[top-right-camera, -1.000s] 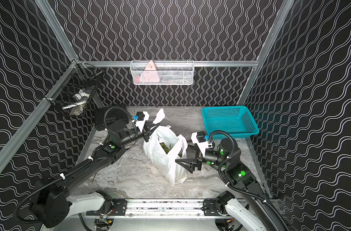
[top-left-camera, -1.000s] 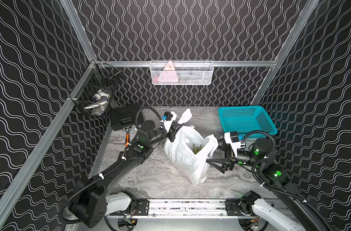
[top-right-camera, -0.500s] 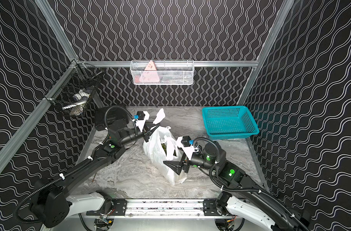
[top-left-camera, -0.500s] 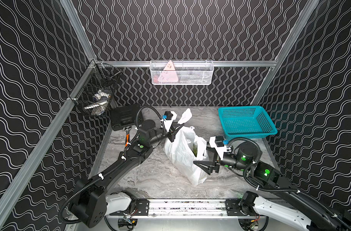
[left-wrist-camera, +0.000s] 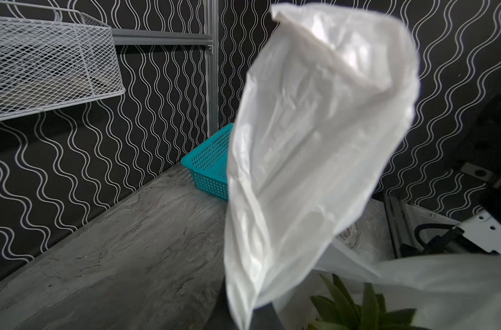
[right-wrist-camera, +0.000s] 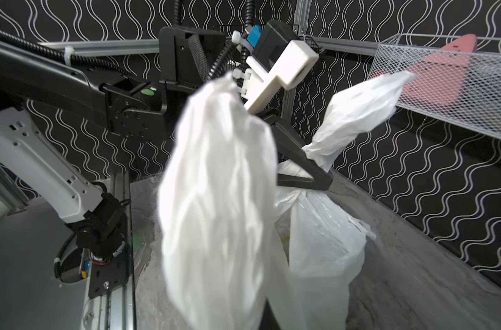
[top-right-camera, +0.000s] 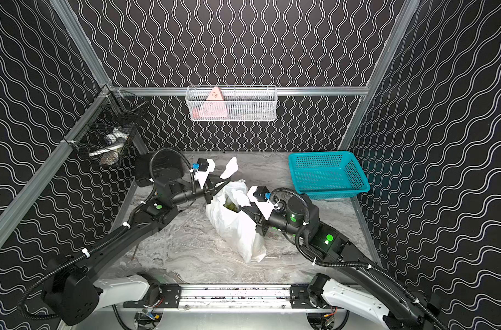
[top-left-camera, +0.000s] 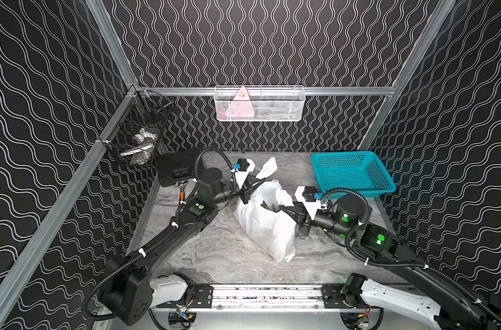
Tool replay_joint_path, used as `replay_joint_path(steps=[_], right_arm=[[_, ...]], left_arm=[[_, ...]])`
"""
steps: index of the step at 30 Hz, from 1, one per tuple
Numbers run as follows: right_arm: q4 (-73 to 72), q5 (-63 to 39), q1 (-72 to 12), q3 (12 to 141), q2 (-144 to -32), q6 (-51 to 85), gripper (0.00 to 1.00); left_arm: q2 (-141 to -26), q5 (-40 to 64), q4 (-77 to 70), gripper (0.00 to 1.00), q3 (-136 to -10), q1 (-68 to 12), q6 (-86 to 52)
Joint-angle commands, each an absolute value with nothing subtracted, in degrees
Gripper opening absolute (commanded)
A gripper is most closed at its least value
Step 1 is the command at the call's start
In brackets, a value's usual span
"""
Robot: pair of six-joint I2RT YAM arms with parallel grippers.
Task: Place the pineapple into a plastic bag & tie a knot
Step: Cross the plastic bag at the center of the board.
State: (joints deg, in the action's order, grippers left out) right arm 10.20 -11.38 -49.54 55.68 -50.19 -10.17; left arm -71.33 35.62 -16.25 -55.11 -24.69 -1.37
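The left gripper [top-left-camera: 256, 183] is pinching one handle strip [top-left-camera: 267, 168] of the plastic bag [top-left-camera: 260, 225], jaws fully closed. The right gripper [top-left-camera: 283, 209] is clamping the other strip [top-left-camera: 283, 197]. The bag is standing mid-table on the grey marbled tabletop [top-left-camera: 215, 251], with the pineapple [left-wrist-camera: 357, 308] leaves poking up inside. A teal basket [top-left-camera: 349, 174] is sitting well apart, by wavy-patterned black walls [top-left-camera: 257, 43].

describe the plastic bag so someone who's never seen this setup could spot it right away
Start at the grey marbled tabletop and look to its middle. The white plastic bag stands there, one handle strip pinched by the left gripper and one by the right gripper, green pineapple leaves showing in its mouth. Unlike the rigid, perforated teal basket nearby, it is soft, crinkly and white.
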Motion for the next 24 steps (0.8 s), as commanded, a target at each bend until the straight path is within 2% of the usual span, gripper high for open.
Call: replay_joint_path(steps=[1,5,8,10,17,20,24], right_arm=[[15.5,-10.9,-46.9,59.6,-51.8,-20.6,0.0],[19.0,-13.0,-39.2,63.5,-55.0,-28.6,0.0],[21.3,-11.6,-38.8,66.9,-58.2,-34.3,0.0],[22.8,-14.2,-38.7,68.2,-60.0,-38.2,0.0],[30.2,-17.0,-39.5,71.2,-65.1,-51.3,0.0],[29.6,-18.3,-39.8,71.2,-65.9,-51.7,0.0],[30.0,-14.4,-40.1,72.4,-68.6,-53.9,0.0]], left_arm=[[-72.0,42.6,-5.5,0.0,-59.4,-24.3,2.5],[-74.6,48.3,10.3,0.0,-66.6,-24.3,7.1],[-76.0,49.4,17.6,0.0,-69.6,-24.3,9.1],[-77.0,49.5,21.1,0.0,-71.4,-24.3,9.8],[-79.3,45.6,26.9,0.0,-74.3,-24.3,9.9],[-79.7,46.6,27.7,0.0,-75.1,-24.3,10.1],[-80.1,48.1,29.1,0.0,-75.4,-24.3,12.1]])
